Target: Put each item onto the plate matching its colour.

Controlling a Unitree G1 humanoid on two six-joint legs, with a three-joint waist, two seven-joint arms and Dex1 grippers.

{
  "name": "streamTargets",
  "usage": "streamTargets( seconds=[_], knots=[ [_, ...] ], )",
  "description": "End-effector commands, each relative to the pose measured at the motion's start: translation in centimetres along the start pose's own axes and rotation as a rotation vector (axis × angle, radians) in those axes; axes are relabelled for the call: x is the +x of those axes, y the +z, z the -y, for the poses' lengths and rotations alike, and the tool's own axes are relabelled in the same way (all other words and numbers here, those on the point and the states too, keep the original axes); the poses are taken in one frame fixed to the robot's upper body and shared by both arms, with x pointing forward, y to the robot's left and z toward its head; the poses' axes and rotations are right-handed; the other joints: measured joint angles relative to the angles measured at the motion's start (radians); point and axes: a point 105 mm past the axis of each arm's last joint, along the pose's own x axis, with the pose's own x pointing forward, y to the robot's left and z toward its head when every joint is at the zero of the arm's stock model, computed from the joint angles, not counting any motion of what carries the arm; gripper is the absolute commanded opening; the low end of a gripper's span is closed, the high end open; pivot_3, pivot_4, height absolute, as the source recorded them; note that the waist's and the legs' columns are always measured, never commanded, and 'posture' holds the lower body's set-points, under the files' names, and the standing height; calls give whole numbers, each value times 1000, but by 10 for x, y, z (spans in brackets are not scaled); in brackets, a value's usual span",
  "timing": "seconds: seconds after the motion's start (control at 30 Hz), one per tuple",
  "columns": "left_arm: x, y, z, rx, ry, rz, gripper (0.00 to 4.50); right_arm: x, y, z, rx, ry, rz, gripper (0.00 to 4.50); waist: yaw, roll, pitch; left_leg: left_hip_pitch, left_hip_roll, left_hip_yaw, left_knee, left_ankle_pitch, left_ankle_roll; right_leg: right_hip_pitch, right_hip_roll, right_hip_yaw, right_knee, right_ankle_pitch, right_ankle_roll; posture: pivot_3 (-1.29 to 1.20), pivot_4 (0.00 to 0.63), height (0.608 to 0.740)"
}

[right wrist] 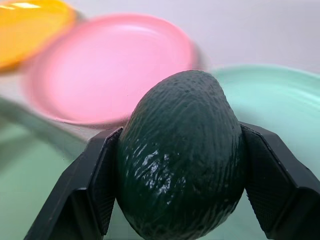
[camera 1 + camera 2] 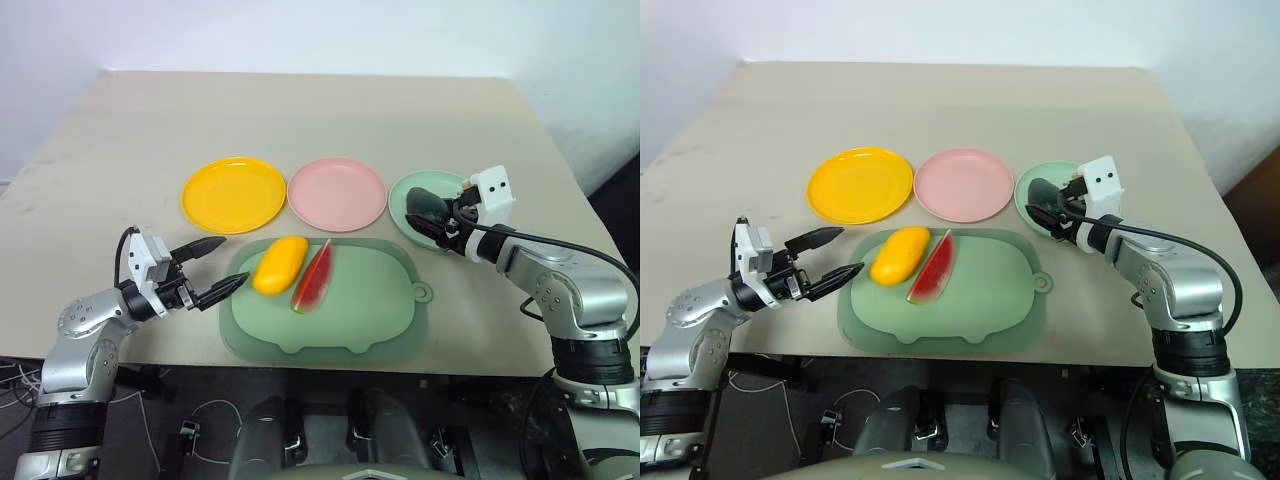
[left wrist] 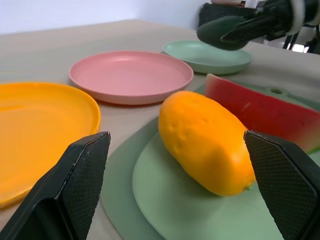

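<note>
My right gripper (image 2: 432, 214) is shut on the dark green avocado (image 1: 182, 155) and holds it just above the mint green plate (image 2: 408, 192) at the right of the row. The yellow-orange mango (image 2: 279, 264) and the red watermelon wedge (image 2: 312, 278) lie side by side on the left part of the green pig-shaped mat (image 2: 350, 310). The yellow plate (image 2: 234, 194) and the pink plate (image 2: 337, 193) stand bare behind the mat. My left gripper (image 2: 213, 269) is open, level, just left of the mango, which sits between its fingers (image 3: 75, 190) in the left wrist view.
The three plates form a row across the middle of the beige table (image 2: 300, 110). The mat lies close to the table's near edge. Behind the plates the tabletop stretches to a white wall.
</note>
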Motion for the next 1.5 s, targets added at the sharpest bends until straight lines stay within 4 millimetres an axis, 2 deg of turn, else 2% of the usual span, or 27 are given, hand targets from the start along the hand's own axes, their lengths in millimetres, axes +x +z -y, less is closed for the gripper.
streamTargets(
  seconds=[0.03, 0.13, 0.2, 0.33, 0.47, 0.57, 0.67, 0.8, 0.93, 1.0, 1.13, 1.33, 1.5],
  knots=[
    [-3, 14, 1, 62, 9, 25, 4500, 8, 6, 13, -12, -58, 34, 3134, 0, 0, 0, 0, 0, 0, 0, 0, 0, 0, 0, 0, 0, 0, 0, 0, 150, 696],
    [-3, 15, 2, 62, 13, 26, 4500, 15, -7, 32, -26, -158, -18, 3134, 1, 0, 0, 0, 0, 0, 0, 0, 0, 0, 0, 0, 0, 0, 0, 0, 150, 696],
    [-3, 15, 2, 62, 16, 26, 4500, 17, -8, 36, -28, -178, -21, 3134, 3, 0, 0, 0, 0, 0, 0, 0, 0, 0, 0, 0, 0, 0, 0, 0, 150, 696],
    [-2, 17, 2, 63, 16, 24, 4500, 15, -4, 35, -33, -166, -3, 4469, 0, 0, 0, 0, 0, 0, 0, 0, 0, 0, 0, 0, 1, 0, 0, 0, 150, 696],
    [0, 18, 2, 63, 16, 25, 4500, 6, 8, 32, -25, -153, 36, 4469, 1, 0, 0, 0, 0, 0, 0, 0, 0, 0, 0, 0, 1, 0, 0, 0, 150, 696],
    [1, 19, 1, 63, 13, 25, 4500, -7, 27, 35, -38, -174, 68, 4469, 3, 1, 0, 0, 0, 0, 0, 0, 0, 0, 0, 0, 1, 0, 0, 0, 150, 696],
    [3, 19, 1, 61, 6, 24, 4500, -23, 49, 12, -46, -68, 92, 4469, 4, 1, 0, 0, 0, 0, 0, 0, 0, -1, -1, 0, 1, 0, 0, 0, 150, 696],
    [2, 16, 0, 54, -2, 20, 4500, -33, 52, -20, -3, 62, 61, 4469, 1, 1, 0, 0, 0, -1, 0, 0, 0, -1, 0, 0, 1, 0, 0, 0, 150, 696],
    [3, 14, -3, 49, -12, 20, 4500, -33, 54, -76, 118, 279, 12, 4469, 0, 1, 0, 0, 1, -1, 0, 0, 0, -1, 0, 0, 2, 0, 0, 0, 150, 696],
    [5, 13, -2, 48, -17, 23, 4500, -34, 53, -91, 152, 333, -14, 4469, 1, 1, 0, 0, 1, 0, 0, 0, 0, -1, 0, 0, 2, 0, 0, 0, 150, 696],
    [12, 12, 3, 33, -34, 33, 4500, -24, 33, -124, 243, 455, -128, 4469, 6, 1, 0, -1, 0, 0, 0, 0, 0, -1, 0, 0, 1, 0, 0, 0, 150, 696],
    [20, 15, 7, 32, -47, 39, 4500, -10, 16, -142, 290, 492, -241, 4469, 1, 1, 0, -1, 0, 0, 0, 0, 0, -1, 0, 0, 1, 1, -1, 0, 150, 696],
    [26, 19, 9, 28, -62, 42, 4500, 2, 12, -153, 300, 482, -300, 4469, -1, 1, 0, -1, 0, 1, 0, 0, 0, -2, 0, 1, 2, 1, 0, 0, 150, 696]
  ],
)
